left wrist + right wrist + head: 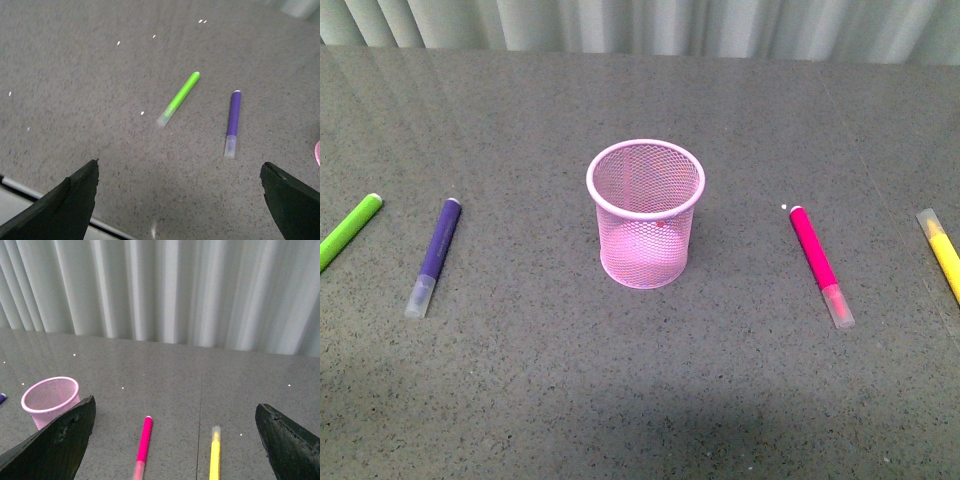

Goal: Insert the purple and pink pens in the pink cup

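1. Cup [645,252] stands upright mid-tabletop [620,400], mouth up for pens.
2. Purple pen [438,250] lies left of it, pink pen [817,258] right, probably one per arm.
3. Left end effector [180,165] and right end effector [175,404] gape, holding nothing.

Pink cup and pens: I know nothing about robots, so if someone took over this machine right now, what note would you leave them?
Left gripper: open, holding nothing, above the table near the purple pen.
Right gripper: open, holding nothing, raised, short of the pink pen.
Pink cup: upright mid-table, no pen in it.
Purple pen lies flat to the cup's left, pink pen flat to its right, both apart from the cup.
Leave alone: green marker at far left, yellow marker at far right.
Done: nothing yet.
Left: pick up both pens and put them in the cup.
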You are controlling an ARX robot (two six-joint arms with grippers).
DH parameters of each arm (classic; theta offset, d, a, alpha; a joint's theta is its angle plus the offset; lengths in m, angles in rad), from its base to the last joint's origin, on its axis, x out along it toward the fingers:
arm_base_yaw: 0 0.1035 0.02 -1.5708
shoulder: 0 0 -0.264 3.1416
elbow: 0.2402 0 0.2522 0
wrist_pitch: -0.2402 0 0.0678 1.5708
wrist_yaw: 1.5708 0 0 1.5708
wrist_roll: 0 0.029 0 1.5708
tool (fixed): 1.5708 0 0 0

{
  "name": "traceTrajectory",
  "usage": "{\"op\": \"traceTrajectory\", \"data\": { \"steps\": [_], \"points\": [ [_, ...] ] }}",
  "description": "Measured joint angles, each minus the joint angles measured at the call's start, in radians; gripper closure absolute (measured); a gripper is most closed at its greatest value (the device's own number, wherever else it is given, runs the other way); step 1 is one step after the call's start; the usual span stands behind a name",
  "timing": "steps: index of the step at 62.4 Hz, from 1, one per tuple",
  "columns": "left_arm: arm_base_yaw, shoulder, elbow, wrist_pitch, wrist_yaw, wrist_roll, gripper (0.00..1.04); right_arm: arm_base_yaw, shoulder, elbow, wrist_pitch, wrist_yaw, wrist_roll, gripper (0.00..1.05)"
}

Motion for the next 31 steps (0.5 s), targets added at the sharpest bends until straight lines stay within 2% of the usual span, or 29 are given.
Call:
{"op": "traceTrajectory", "data": {
  "steps": [6, 12, 18, 22, 31],
  "points": [
    [0.042, 0.182, 0.137, 0.090, 0.010, 0.032, 0.08, 0.000, 0.000, 0.000, 0.000, 0.001, 0.000, 0.07],
    [0.044, 0.322, 0.252, 0.154, 0.039, 0.080, 0.08, 0.000, 0.000, 0.000, 0.000, 0.001, 0.000, 0.07],
    [0.022, 0.478, 0.366, 0.193, 0.092, 0.128, 0.08, 0.000, 0.000, 0.000, 0.000, 0.000, 0.000, 0.07],
    [0.006, 0.589, 0.428, 0.201, 0.091, 0.139, 0.08, 0.000, 0.000, 0.000, 0.000, 0.000, 0.000, 0.07],
    [-0.038, 0.875, 0.544, 0.209, 0.133, 0.092, 0.08, 0.000, 0.000, 0.000, 0.000, 0.000, 0.000, 0.07]
  ]
}}
